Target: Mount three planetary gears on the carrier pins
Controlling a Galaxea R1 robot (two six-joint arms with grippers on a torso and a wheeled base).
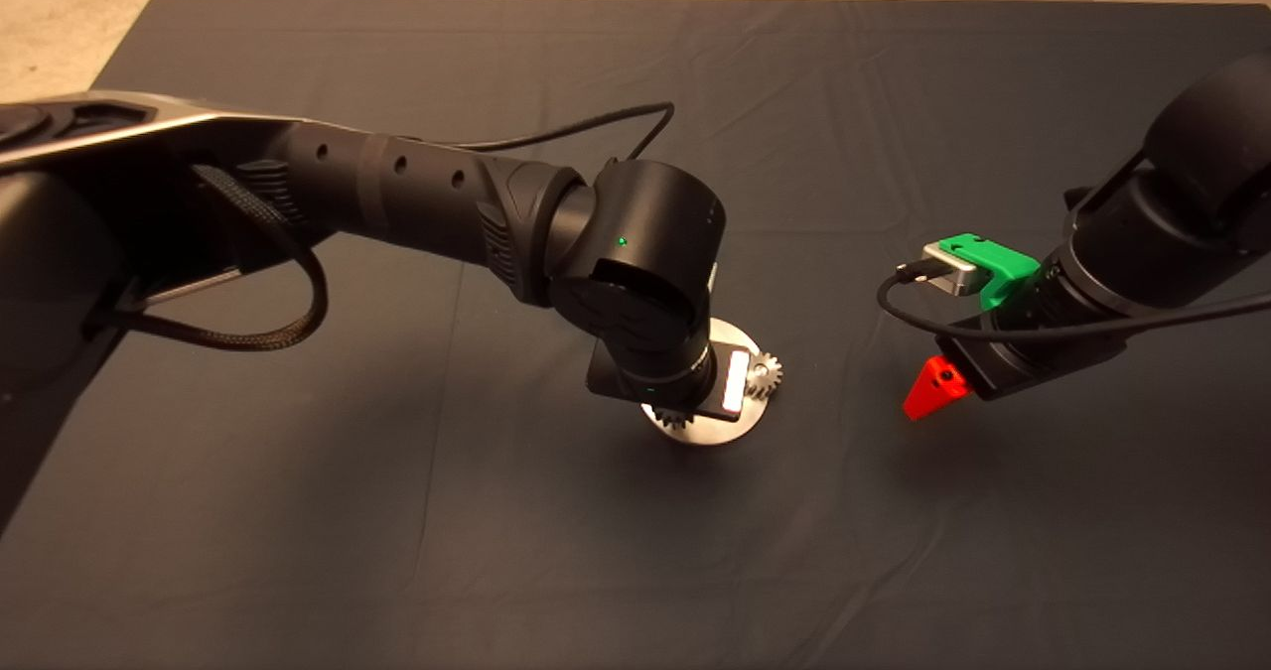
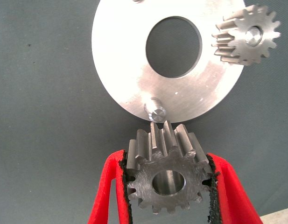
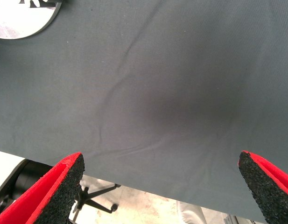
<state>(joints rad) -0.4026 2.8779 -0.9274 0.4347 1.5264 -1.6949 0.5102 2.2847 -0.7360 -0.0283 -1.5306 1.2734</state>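
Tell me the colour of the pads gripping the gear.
Black pads, clearest in the left wrist view.

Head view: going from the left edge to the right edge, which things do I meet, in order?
Left arm → left gripper over the silver disc → mounted gear at the disc's right rim → bare dark mat → right gripper → right arm.

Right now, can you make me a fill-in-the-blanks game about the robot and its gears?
1. The left claw is shut on a ____.
2. One gear already sits on the round silver ____.
3. The right claw is ____ and holds nothing.
4. The bare pin stands near the disc's ____.

Missing words: gear; disc; open; rim
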